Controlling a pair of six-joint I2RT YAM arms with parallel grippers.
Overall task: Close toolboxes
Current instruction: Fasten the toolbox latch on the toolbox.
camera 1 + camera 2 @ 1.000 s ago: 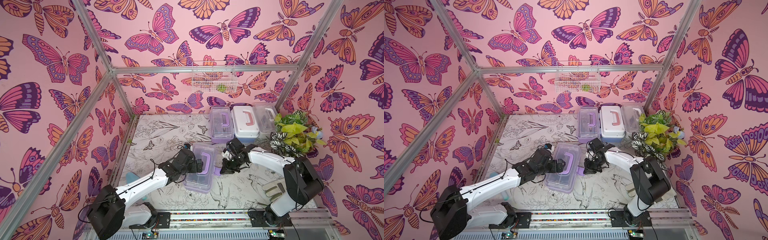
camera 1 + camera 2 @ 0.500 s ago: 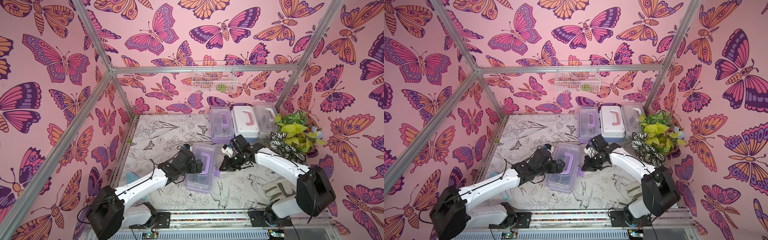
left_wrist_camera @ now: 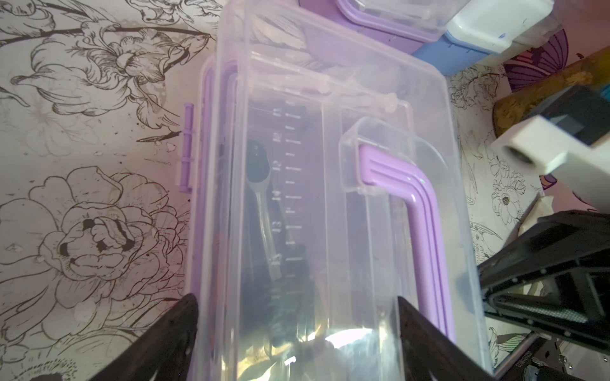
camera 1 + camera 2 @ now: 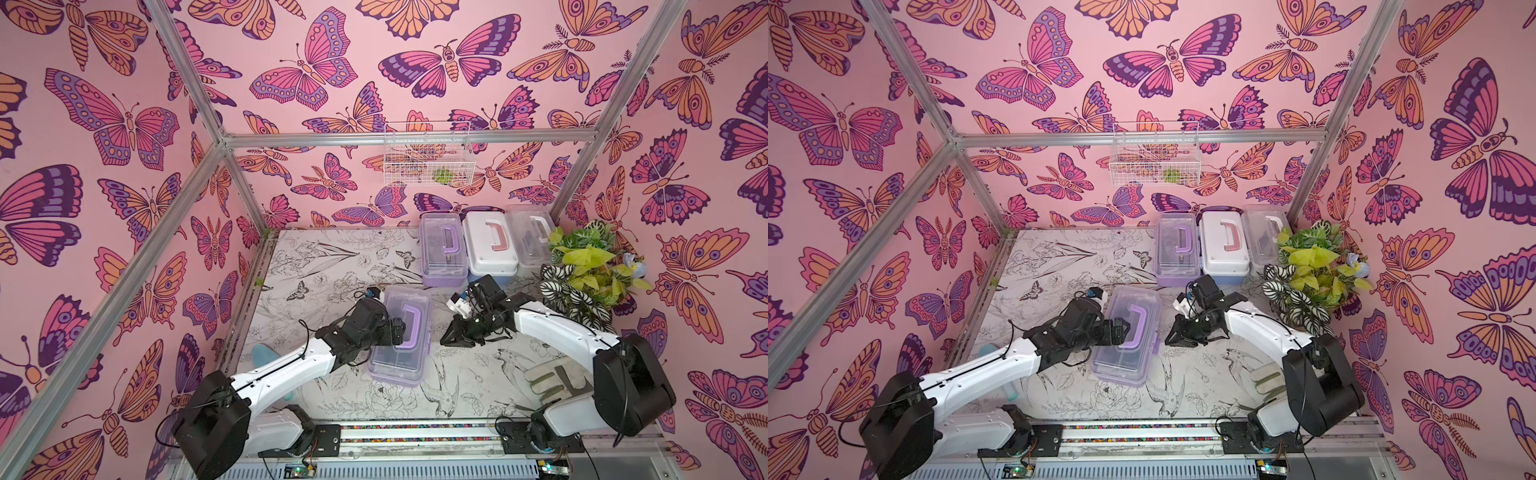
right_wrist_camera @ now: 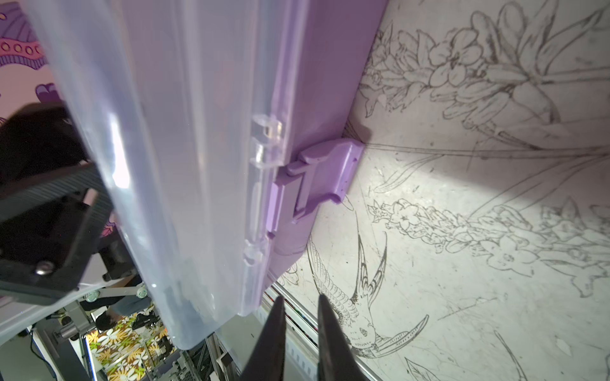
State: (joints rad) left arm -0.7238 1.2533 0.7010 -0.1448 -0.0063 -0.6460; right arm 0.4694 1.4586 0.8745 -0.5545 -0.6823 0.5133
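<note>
Near purple toolbox (image 4: pixel 400 337) runs front-to-back, latch (image 5: pixel 325 178) toward barely parted right pincer (image 5: pixel 301 297); left pincer (image 3: pixel 296 298) spread across lid (image 3: pixel 330 198).

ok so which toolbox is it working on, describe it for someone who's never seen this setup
Find the table with the ink flower drawings; three toolboxes line its back edge beside the leafy plant. The one in play is the purple toolbox with a clear lid, alone mid-table. Its purple twin sits in that back row instead.

Robotics lab test cell: aluminium frame (image 4: pixel 407 135) holding butterfly-print panels (image 4: pixel 332 62); within the frame, a mounting rail (image 4: pixel 415 434) bears two robot arms (image 4: pixel 286 368).
</note>
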